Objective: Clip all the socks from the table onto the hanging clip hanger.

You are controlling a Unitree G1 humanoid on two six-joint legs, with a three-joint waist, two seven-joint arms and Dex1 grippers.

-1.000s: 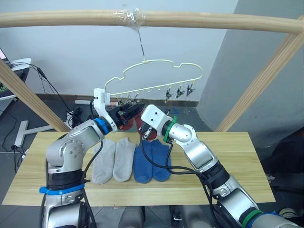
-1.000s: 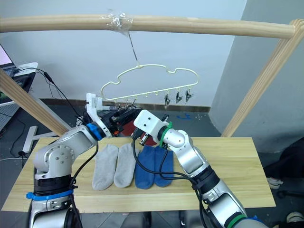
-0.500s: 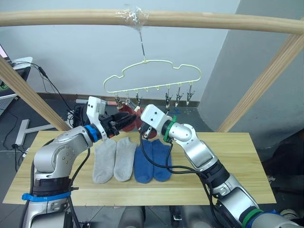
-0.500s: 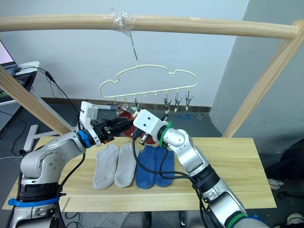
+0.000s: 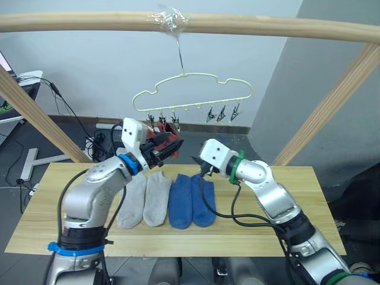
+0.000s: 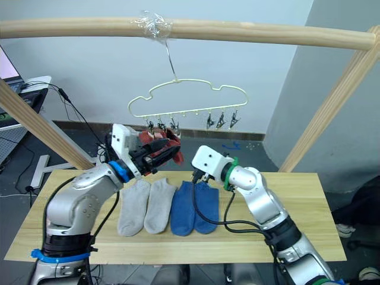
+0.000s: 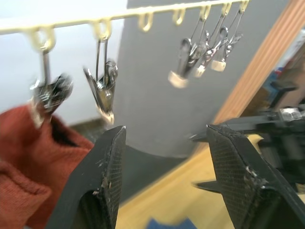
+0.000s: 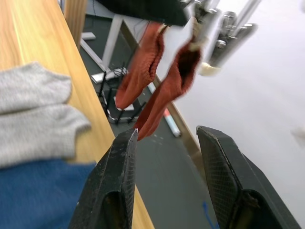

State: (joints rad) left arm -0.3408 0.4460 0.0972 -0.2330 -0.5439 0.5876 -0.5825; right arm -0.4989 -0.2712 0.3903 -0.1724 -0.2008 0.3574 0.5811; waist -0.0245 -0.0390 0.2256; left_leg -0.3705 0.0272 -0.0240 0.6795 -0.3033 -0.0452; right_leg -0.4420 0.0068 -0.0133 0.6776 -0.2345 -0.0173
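With both rust red socks [image 6: 155, 144] now hanging from the clip hanger [image 6: 189, 102], the right gripper [image 6: 196, 176] is withdrawing partly open, like the left gripper [image 6: 172, 155], while four socks [image 6: 169, 205] are waiting mid-tabletop.

Bright even light, soft shadows, head views sharp, wrist views motion-blurred

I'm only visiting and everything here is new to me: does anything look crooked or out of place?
Slightly. The pale-yellow wire clip hanger hangs a little tilted. Two rust-red socks are bunched on the clips at its left end, while the right clips hang empty. The grey socks and blue socks lie neatly side by side.
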